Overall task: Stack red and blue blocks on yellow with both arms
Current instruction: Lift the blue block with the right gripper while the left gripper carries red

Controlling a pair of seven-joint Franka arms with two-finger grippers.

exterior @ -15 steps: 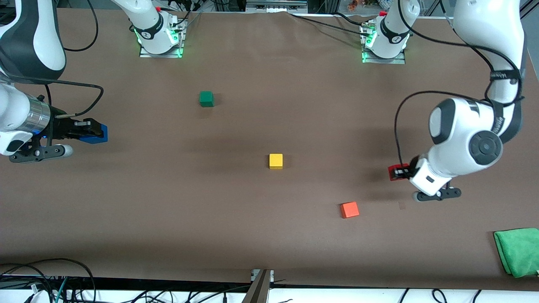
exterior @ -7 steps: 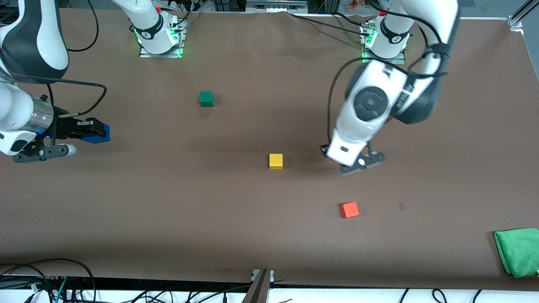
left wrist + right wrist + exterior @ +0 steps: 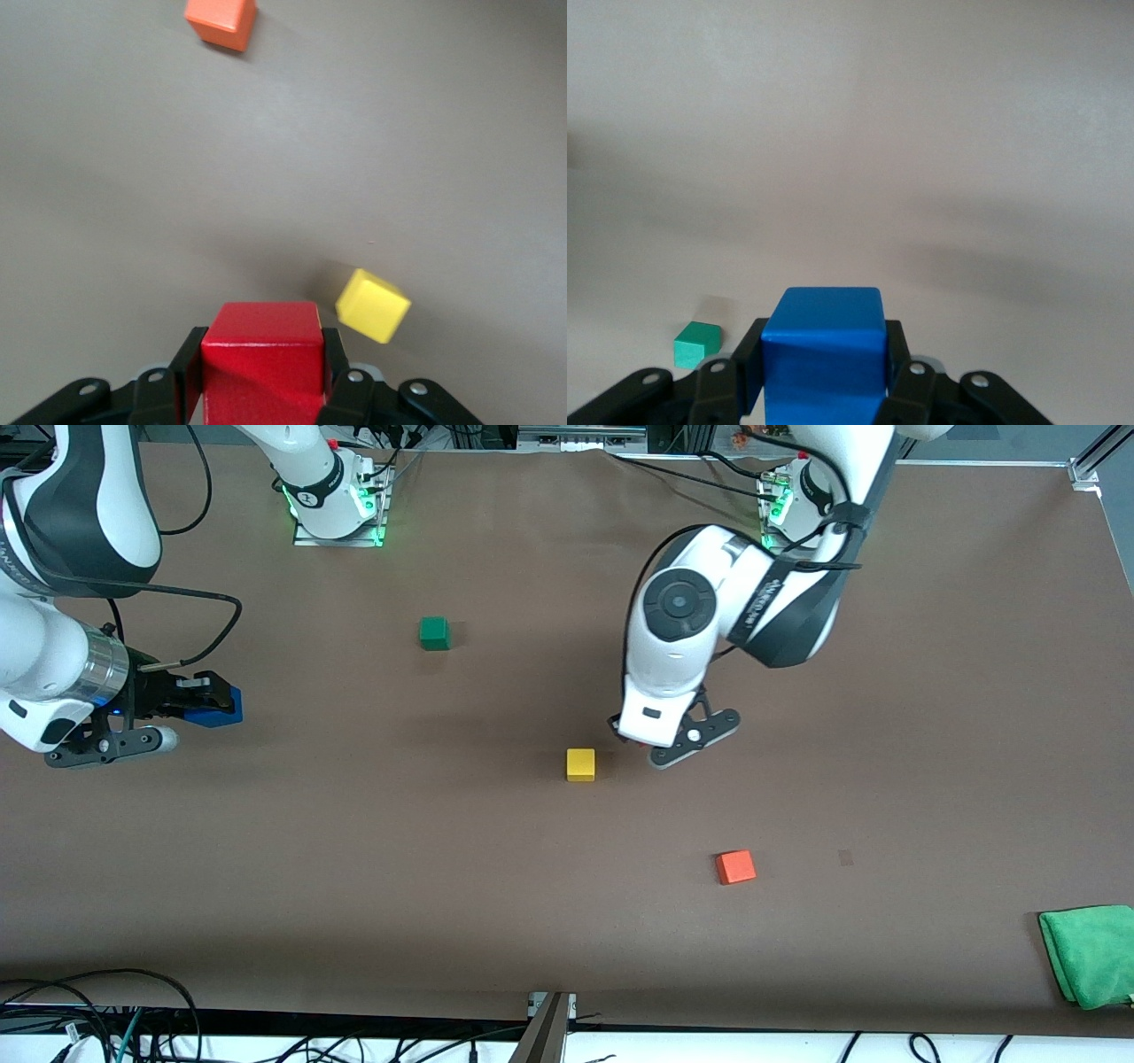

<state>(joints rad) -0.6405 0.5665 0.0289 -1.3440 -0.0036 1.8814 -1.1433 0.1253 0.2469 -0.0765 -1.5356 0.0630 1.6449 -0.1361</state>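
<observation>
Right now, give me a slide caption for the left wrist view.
Left claw grips the red cube above the table, with the yellow cube close by and an orange cube farther off.

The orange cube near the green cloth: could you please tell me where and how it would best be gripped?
Probably from straight above, closing on two opposite side faces. The orange cube sits flat and slightly turned on the table, clear of neighbours, so rotate the tool to match its edges.
</observation>
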